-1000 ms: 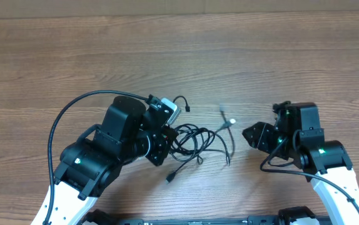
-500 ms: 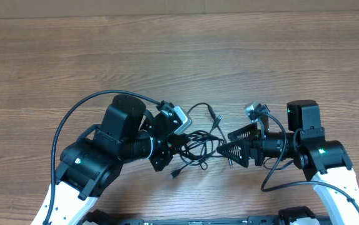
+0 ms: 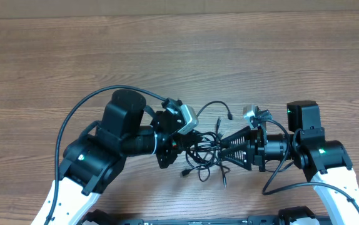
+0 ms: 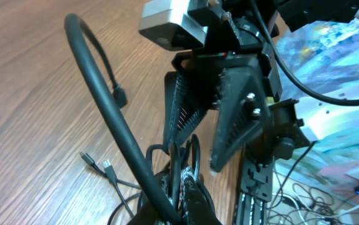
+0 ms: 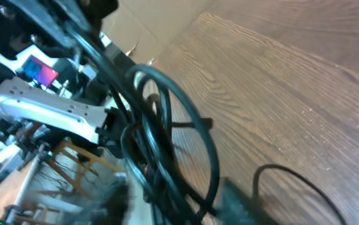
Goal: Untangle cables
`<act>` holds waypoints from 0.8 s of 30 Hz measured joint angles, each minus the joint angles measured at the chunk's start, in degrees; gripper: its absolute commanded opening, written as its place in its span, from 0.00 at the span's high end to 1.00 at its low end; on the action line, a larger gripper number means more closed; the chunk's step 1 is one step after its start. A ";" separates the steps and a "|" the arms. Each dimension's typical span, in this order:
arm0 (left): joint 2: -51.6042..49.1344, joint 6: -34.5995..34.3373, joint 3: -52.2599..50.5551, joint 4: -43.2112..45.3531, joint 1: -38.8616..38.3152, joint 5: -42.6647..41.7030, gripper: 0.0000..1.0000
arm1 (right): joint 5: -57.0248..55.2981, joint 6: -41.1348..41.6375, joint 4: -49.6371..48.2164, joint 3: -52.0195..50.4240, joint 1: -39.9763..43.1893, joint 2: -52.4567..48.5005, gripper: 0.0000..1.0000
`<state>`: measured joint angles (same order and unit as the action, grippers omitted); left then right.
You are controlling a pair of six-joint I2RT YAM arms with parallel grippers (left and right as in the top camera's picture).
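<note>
My left end effector is clamped tight on the left side of the cables, which hang as one knotted clump above mid-worktop, between my two arms. My right end effector points into the clump from the right, its jaws part open with a few cords in the gap; I cannot tell whether it grips any. One plug end arcs free on the far side and another trails near. I judge no cord separated yet; nearly all the untangling remains.
</note>
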<state>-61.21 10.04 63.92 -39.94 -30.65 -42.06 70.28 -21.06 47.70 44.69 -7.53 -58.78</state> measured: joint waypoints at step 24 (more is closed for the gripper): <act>-3.82 -10.67 0.59 -13.70 0.00 19.32 0.00 | -21.86 15.67 3.82 0.00 0.00 0.00 0.00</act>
<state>-65.04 -0.62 64.51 -53.65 -30.65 -22.74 48.42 -5.39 51.53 44.69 -7.53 -58.78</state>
